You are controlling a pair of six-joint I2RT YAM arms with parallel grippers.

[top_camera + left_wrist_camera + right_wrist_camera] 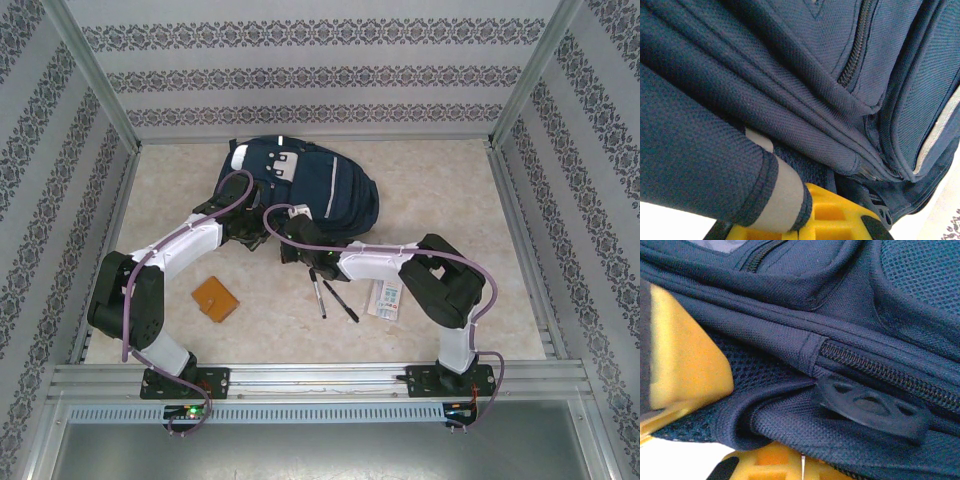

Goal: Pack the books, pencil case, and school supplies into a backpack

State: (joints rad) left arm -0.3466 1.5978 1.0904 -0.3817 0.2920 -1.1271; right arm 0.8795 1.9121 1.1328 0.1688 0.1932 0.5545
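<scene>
From above, the navy backpack point(305, 185) lies on the far middle of the counter point(450, 200), white patches toward its far left end. The left end effector point(238, 228) reaches in at the backpack's near left edge, and the right end effector point(293, 248) sits just to its right, at the near edge of the bag. Nearer on the counter, the orange booklet point(215, 298) lies to the left, apart from everything else. Two black pens point(318, 292) lie side by side near the middle, just beside the right arm. The pale pencil case point(385, 298) lies to their right, partly under that arm.

In the left wrist view, folds of backpack fabric point(790, 100) run across, with a zipper point(855, 55) on the upper right. A fold edged with a grey strip point(785, 195) lies down over a yellow finger point(830, 220). The left end effector is closed narrow, pinching that fold.

In the right wrist view, two yellow fingers stand side by side at the bottom and one of the left end effector's at the left. Dark mesh of the backpack point(765, 375) lies free above the closed pair, and the right end effector is clamped narrow on the bag. A black zipper pull point(870, 407) lies just right of the grip.
</scene>
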